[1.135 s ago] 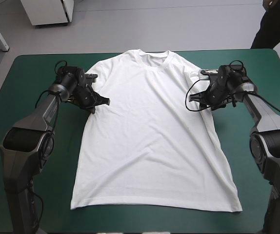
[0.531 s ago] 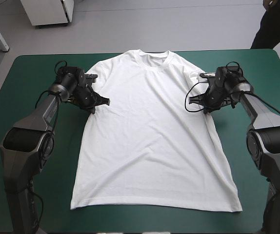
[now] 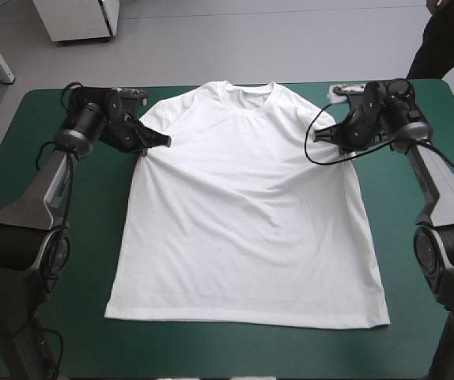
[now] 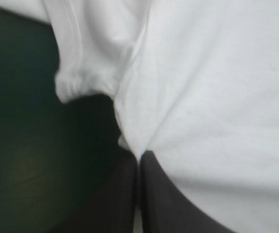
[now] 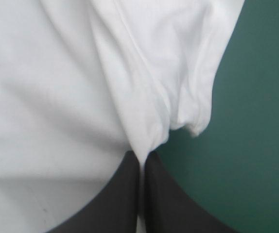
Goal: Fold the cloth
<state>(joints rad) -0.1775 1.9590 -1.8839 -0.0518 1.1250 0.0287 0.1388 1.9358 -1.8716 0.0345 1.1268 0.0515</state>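
Note:
The white T-shirt lies spread face up on the teal-green cover, collar toward the far edge. My left gripper is shut on the T-shirt at its left armpit, just under the sleeve. In the left wrist view the black fingers meet in a point with the T-shirt pinched between them. My right gripper is shut on the T-shirt at the right armpit. The right wrist view shows its fingers closed on a fold of the T-shirt, the sleeve hanging beside them.
Bare teal-green table lies left and right of the T-shirt and along the near edge. A person's dark trouser legs show beyond the far right corner, off the table.
Both grippers have moved toward the far edge and lifted, pulling the armpits with them. The T-shirt's upper part has drawn taut and its hem has shifted slightly toward the far edge.

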